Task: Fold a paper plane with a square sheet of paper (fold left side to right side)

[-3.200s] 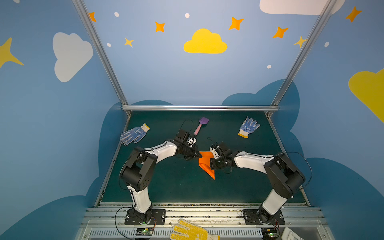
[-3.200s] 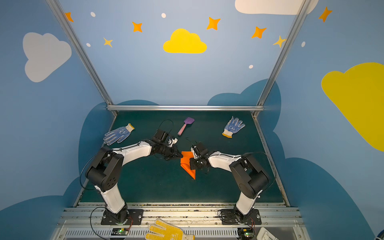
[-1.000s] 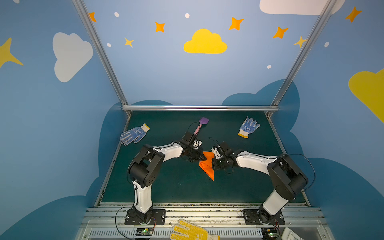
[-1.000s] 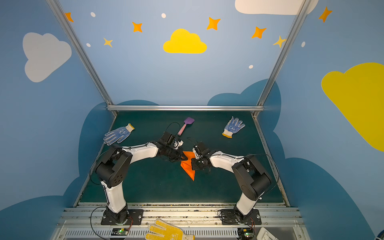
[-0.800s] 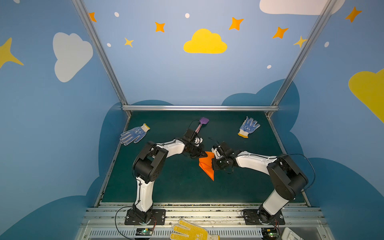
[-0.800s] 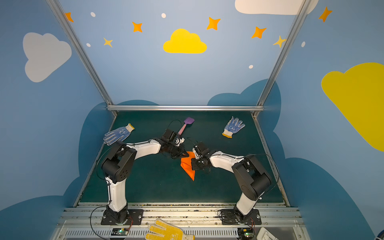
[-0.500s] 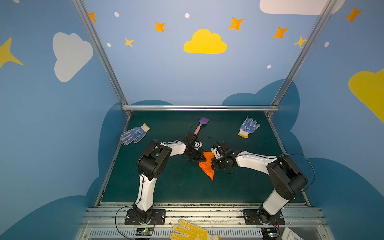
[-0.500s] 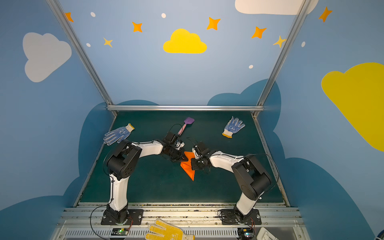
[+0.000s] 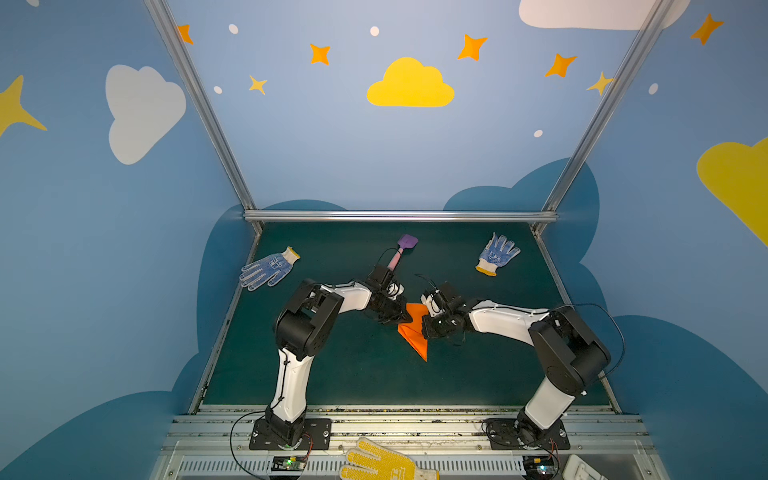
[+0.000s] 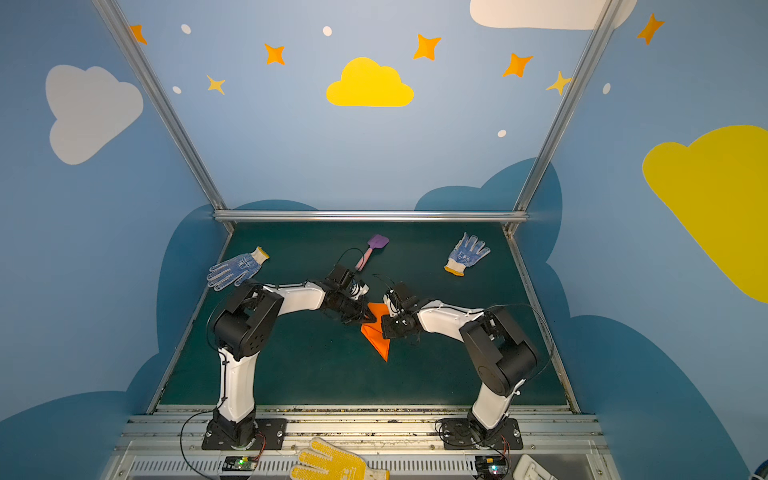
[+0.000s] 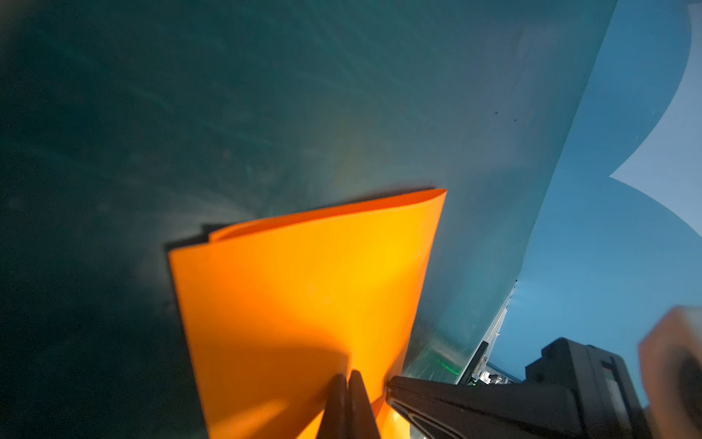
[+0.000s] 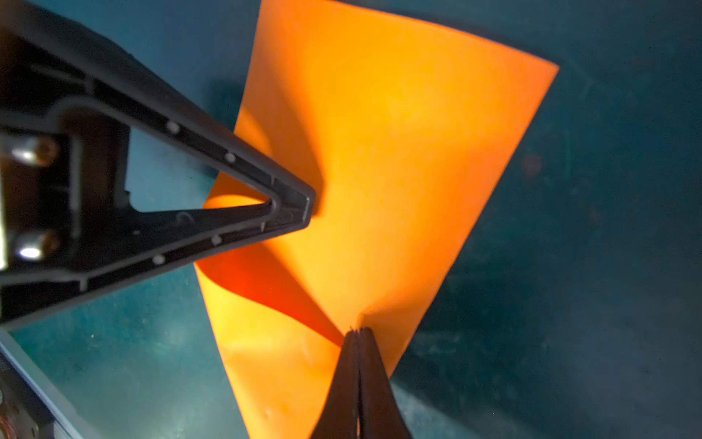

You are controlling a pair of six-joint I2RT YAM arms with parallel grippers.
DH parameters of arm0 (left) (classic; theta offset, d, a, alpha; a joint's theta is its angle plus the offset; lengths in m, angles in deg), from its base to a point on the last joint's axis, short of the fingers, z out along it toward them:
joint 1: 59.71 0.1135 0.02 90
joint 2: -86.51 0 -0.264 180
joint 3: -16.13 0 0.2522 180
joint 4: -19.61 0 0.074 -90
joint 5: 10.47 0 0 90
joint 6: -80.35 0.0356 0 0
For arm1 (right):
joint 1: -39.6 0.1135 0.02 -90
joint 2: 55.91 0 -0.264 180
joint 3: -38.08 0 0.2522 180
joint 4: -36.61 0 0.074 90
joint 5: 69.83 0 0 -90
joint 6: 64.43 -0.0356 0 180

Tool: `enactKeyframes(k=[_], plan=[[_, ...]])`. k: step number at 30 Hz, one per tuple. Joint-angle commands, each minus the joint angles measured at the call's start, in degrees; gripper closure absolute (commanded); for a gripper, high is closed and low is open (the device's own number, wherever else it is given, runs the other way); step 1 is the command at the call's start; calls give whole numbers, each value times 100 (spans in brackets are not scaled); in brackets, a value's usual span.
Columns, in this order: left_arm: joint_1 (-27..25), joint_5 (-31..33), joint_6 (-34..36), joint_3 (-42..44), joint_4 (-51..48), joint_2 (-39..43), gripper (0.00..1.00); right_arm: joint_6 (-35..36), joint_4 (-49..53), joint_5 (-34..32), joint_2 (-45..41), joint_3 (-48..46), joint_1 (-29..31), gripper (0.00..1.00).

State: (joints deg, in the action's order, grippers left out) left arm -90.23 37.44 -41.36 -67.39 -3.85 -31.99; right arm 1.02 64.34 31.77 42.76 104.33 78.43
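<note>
As the L arm's elbow swung inward this past sec, the left gripper (image 11: 347, 380), clenched empty, pushed onto the half-folded orange paper (image 11: 304, 285) at mid green mat (image 9: 332, 365), opposite the right gripper (image 12: 357, 334), also clenched, pinning its edge, so prob. crease-pressing, though the flap was still bowed up.

orange square sheet of paper (image 9: 412, 331) folded to tapering wedge, layers bowed apart, mid green mat (image 9: 357, 370).

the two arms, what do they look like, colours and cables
The left arm and right arm have white links with bulky black joints and thin black cables looping alongside, on black base plates. The left gripper and right gripper are black and taper to a point.
</note>
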Motion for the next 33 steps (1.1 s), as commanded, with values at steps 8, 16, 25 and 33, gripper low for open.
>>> enactKeyframes(k=[8,16,25,33], plan=[[2,76,121,43,-287,35,96,31,0,1,165,-49,-70,100],[51,80,25,314,-141,1096,96,36,-18,-7,172,-193,-77,100],[-316,117,-54,1189,126,1602,96,62,-18,10,205,-197,-77,100],[-529,217,-112,1447,432,1478,96,76,34,1,187,-186,-78,100]])
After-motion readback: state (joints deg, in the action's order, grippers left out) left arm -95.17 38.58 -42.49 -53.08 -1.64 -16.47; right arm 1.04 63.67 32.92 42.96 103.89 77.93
